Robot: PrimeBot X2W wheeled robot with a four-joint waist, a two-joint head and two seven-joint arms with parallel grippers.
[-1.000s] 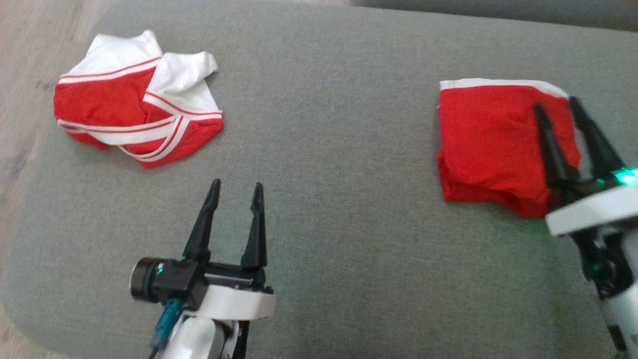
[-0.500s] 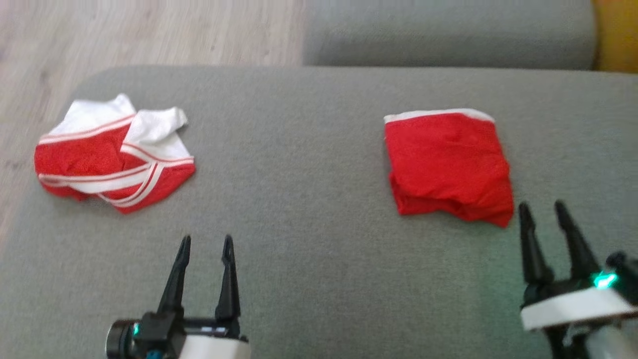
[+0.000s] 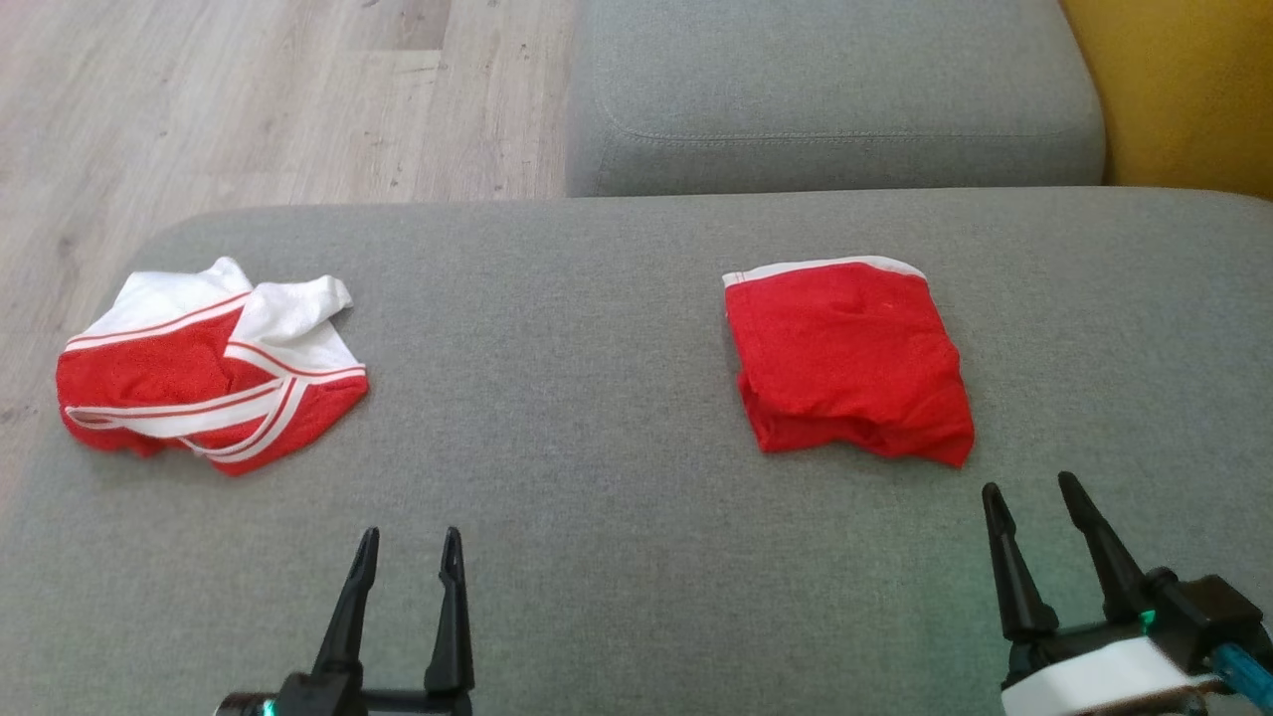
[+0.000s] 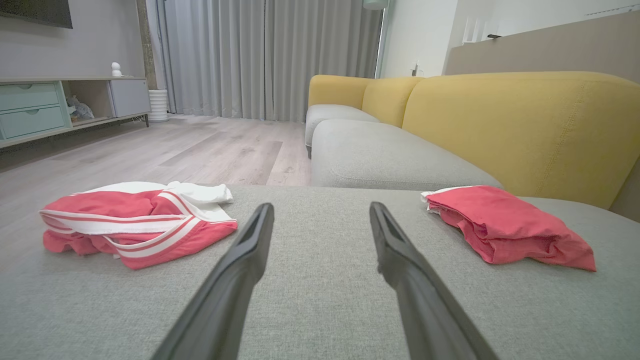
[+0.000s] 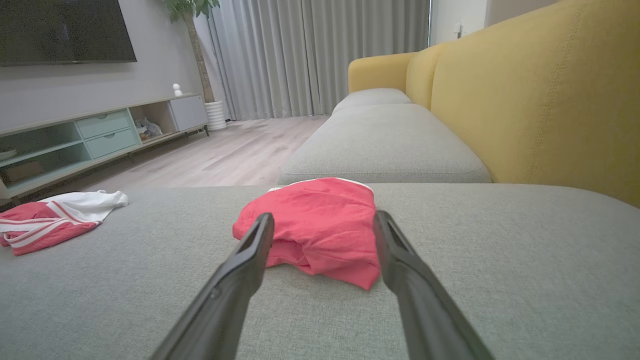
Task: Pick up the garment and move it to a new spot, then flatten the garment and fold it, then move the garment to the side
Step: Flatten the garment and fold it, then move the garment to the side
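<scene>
By the left edge of the grey cushion (image 3: pixel 597 477) lies a crumpled garment (image 3: pixel 209 383), red with white bands. It is bunched up, and its long side runs from left to right. It touches nothing else.

At the near edge, the left hand (image 3: pixel 410 537) hangs with its two fingers spread apart. It holds nothing. The crumpled garment lies ahead of it and off to its left, well apart.

Right of the middle sits a folded garment (image 3: pixel 845 363), all red with a white strip along its far side. It looks done.

Near the near right corner, the right hand (image 3: pixel 1027 485) is spread too, and empty. The folded garment lies just ahead of its fingers.

I think the crumpled garment comes next. The left hand is much nearer to it, so it should reach forward and left.
</scene>
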